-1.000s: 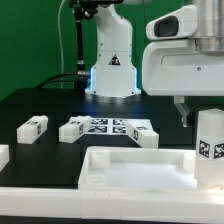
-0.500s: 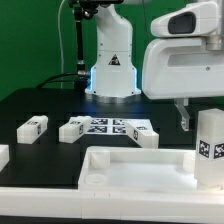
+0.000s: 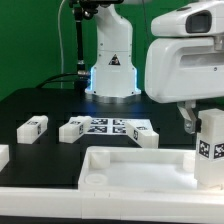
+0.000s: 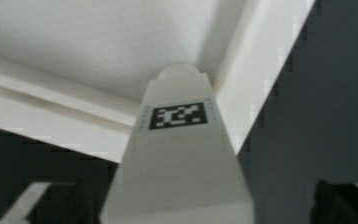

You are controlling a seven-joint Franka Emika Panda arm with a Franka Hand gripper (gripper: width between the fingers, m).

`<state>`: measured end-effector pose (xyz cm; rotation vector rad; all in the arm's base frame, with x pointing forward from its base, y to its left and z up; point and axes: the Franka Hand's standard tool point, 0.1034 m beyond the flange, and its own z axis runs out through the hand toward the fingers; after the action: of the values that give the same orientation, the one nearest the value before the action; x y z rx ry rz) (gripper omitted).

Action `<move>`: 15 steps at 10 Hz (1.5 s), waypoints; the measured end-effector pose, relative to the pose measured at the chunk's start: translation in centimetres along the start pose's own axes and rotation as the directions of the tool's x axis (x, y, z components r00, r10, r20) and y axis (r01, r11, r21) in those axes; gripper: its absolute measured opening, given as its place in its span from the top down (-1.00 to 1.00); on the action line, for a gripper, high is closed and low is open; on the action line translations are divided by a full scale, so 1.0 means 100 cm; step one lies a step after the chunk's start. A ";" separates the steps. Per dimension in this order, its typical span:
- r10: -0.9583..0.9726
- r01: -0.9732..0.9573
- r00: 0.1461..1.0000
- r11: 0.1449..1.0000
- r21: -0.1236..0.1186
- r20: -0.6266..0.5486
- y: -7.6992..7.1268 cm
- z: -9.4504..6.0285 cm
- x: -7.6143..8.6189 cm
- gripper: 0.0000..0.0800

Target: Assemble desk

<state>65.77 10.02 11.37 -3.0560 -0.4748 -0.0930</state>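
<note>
Exterior view: the white tabletop [image 3: 130,165] lies rim-up on the black table [image 3: 40,105] along the lower edge of the frame. At lower right a white leg [image 3: 211,148] stands upright at the tabletop's end, a black-and-white square tag [image 3: 214,150] on its face; whether it sits in a socket cannot be told. The pincer [image 3: 205,122] hangs over this leg, one dark finger [image 3: 187,120] just beside it. Mid-frame, a second leg [image 3: 33,126], a third leg [image 3: 72,129] and a fourth leg [image 3: 147,138] lie flat, each tagged; the marker board [image 3: 112,125] lies between the last two. Upper centre, the robot base [image 3: 111,50] bears a triangular warning label [image 3: 112,62], its symbol too small to read. A green wall [image 3: 30,40] fills the upper left.

Wrist view: the fingers flank the upright leg with dark gaps showing on both sides, so the jaws stand wide and hold nothing.
</note>
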 end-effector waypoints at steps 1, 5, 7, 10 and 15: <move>0.000 0.000 1.000 1.000 0.000 0.000 0.000 0.000 0.000 -0.29; 0.018 -0.018 1.000 1.000 0.000 0.000 0.001 0.000 0.000 0.28; 0.145 -0.145 0.989 0.989 0.004 0.000 0.001 0.000 0.000 0.28; 0.427 -0.427 0.904 0.904 0.012 -0.005 0.004 0.001 -0.001 0.28; 0.826 -0.825 0.564 0.564 0.018 -0.003 0.006 0.001 -0.001 0.27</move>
<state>65.86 9.37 11.23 -2.8880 0.9942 -0.0608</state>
